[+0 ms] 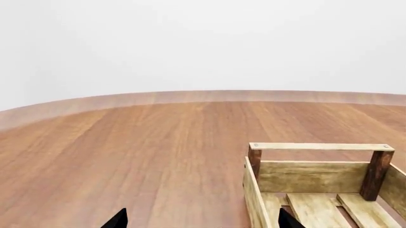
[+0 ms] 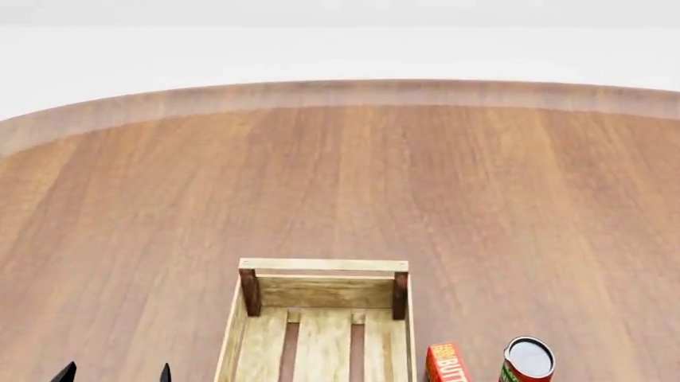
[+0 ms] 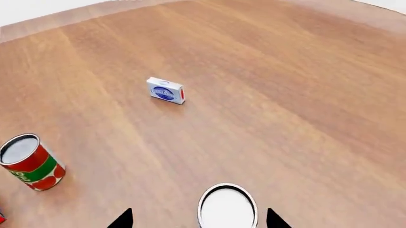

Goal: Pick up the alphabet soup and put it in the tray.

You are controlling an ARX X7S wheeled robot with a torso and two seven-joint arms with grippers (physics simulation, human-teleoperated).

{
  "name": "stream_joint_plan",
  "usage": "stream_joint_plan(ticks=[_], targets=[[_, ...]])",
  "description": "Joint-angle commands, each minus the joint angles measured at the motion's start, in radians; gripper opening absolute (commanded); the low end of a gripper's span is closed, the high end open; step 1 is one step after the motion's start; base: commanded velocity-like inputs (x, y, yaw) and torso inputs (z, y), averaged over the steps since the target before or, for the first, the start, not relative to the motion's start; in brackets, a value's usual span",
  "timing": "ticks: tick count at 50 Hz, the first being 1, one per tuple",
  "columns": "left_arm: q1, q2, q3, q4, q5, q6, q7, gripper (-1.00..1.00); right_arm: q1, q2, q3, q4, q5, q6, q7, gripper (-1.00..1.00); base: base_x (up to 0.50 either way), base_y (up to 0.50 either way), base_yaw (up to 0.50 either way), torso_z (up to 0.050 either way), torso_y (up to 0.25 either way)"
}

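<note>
Below, right claw [image 3: 199, 219] wide open astride the alphabet soup [image 3: 227, 207], untouched.

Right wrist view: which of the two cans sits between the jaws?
The can showing only its white top, at the frame's lower edge between the black jaw tips. The red-and-green tomato can stands apart, off to the side.

Bright even diffuse light, sharp clean renders, faint soft shadows, no glare, table [image 2: 447, 183] edge perhaps slightly bowed

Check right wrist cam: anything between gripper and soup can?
Nothing. In the right wrist view the alphabet soup sits between the open right gripper fingertips, gaps bare.
</note>
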Motion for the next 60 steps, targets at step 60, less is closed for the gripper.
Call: stream_joint_plan(ticks=[60], targets=[[-0.008, -0.024, 0.031, -0.009, -0.027, 0.011, -0.029, 1.00, 0.094, -0.045, -0.159, 0.366, -0.238, -0.263, -0.111, 1.00, 0.00, 0.00, 0.00, 0.000, 0.000]])
